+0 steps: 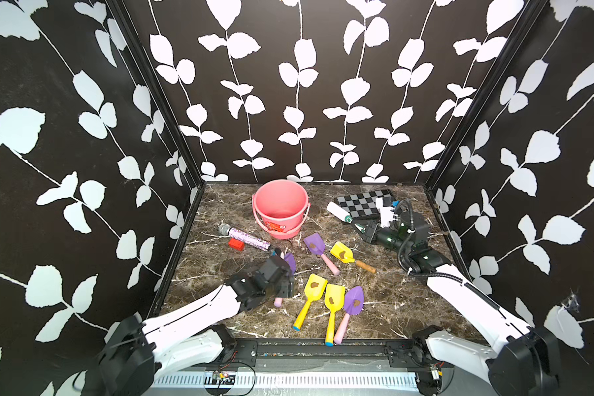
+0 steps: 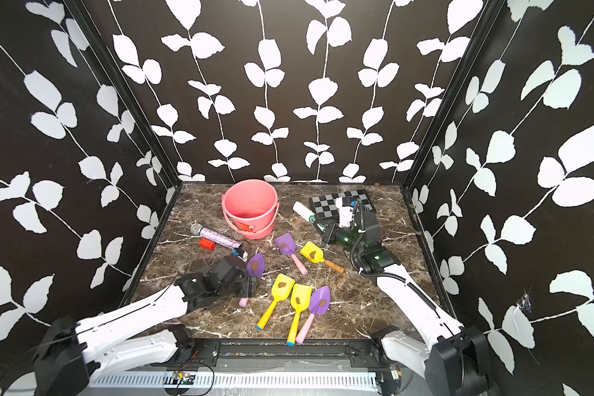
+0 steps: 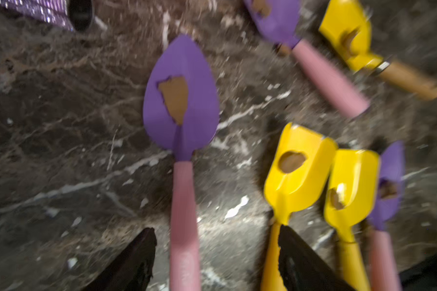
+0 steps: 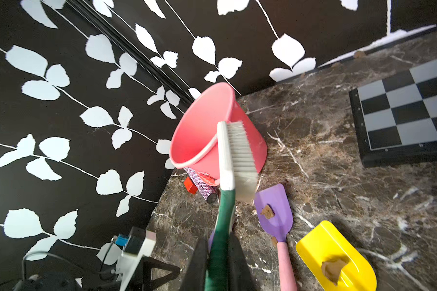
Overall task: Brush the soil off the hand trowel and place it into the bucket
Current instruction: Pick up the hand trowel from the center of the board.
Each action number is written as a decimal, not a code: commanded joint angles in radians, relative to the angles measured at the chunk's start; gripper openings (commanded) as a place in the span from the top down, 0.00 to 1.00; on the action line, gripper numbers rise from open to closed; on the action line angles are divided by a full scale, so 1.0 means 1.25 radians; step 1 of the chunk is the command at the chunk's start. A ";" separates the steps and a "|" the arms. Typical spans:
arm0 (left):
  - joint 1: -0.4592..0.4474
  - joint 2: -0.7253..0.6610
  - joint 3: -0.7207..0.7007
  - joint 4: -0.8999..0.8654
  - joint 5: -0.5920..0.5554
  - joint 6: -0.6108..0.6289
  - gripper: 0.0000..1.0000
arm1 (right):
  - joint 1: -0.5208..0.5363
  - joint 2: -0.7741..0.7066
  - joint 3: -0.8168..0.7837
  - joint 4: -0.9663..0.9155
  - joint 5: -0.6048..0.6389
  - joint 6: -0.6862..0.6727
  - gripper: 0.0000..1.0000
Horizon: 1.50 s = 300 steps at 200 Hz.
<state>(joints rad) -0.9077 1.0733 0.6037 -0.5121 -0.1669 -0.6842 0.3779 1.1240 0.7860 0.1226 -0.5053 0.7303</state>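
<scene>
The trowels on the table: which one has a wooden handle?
The yellow trowel beside the square purple one: its handle is brown wood, while all others have pink or yellow handles.

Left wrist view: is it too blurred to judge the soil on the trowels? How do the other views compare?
Left wrist view: motion-smeared throughout, yet the soil on the purple trowel is legible. Right wrist view: brush and bucket fairly sharp. Both top views: crisp, evenly lit.
</scene>
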 commanded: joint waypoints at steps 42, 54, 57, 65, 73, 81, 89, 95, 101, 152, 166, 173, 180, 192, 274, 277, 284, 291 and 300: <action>-0.037 0.121 0.009 0.000 -0.071 0.125 0.27 | 0.001 -0.029 -0.060 0.039 0.001 0.036 1.00; -0.038 0.122 -0.012 0.041 -0.054 0.130 0.31 | 0.002 -0.044 -0.069 0.031 0.010 0.030 1.00; -0.038 0.119 -0.017 0.050 -0.053 0.130 0.32 | 0.001 -0.048 -0.070 0.028 0.012 0.028 1.00; -0.038 0.112 -0.035 0.078 -0.053 0.138 0.35 | 0.002 -0.053 -0.073 0.022 0.017 0.026 1.00; -0.038 0.106 -0.054 0.100 -0.055 0.142 0.38 | 0.002 -0.057 -0.077 0.023 0.017 0.025 1.00; -0.038 0.102 -0.067 0.114 -0.062 0.147 0.41 | 0.002 -0.059 -0.080 0.025 0.015 0.027 1.00; -0.038 0.102 -0.077 0.123 -0.064 0.148 0.43 | 0.002 -0.061 -0.084 0.027 0.015 0.029 1.00; -0.038 0.104 -0.084 0.129 -0.065 0.149 0.45 | 0.002 -0.062 -0.085 0.030 0.017 0.029 1.00; -0.038 0.110 -0.086 0.129 -0.066 0.149 0.45 | 0.001 -0.065 -0.088 0.030 0.019 0.029 1.00; -0.038 0.153 -0.096 0.154 -0.072 0.146 0.56 | 0.004 -0.064 -0.100 0.041 0.027 0.035 1.00; -0.038 0.154 -0.101 0.166 -0.065 0.145 0.61 | 0.004 -0.064 -0.104 0.045 0.027 0.042 1.00; -0.038 0.155 -0.105 0.169 -0.064 0.145 0.63 | 0.004 -0.064 -0.106 0.045 0.027 0.047 1.00; -0.038 0.153 -0.107 0.170 -0.064 0.143 0.65 | 0.003 -0.062 -0.107 0.047 0.029 0.052 1.00; -0.039 0.147 -0.112 0.168 -0.063 0.140 0.67 | 0.004 -0.060 -0.107 0.051 0.026 0.064 1.00; -0.038 0.125 -0.133 0.148 -0.051 0.132 0.61 | 0.003 -0.023 -0.079 0.061 0.003 0.081 1.00; -0.038 0.124 -0.134 0.148 -0.051 0.132 0.61 | 0.004 -0.022 -0.080 0.061 0.003 0.081 1.00; -0.038 0.121 -0.139 0.156 -0.046 0.134 0.62 | 0.005 -0.021 -0.081 0.061 0.004 0.081 1.00; -0.038 0.123 -0.140 0.162 -0.046 0.135 0.63 | 0.004 -0.021 -0.080 0.061 0.006 0.081 1.00; -0.039 0.128 -0.139 0.161 -0.048 0.135 0.65 | 0.004 -0.019 -0.083 0.063 0.007 0.083 1.00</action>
<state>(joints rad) -0.9531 1.2320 0.4591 -0.2768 -0.2466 -0.5232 0.3786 1.0958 0.6575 0.1242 -0.4889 0.8127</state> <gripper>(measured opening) 0.368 0.118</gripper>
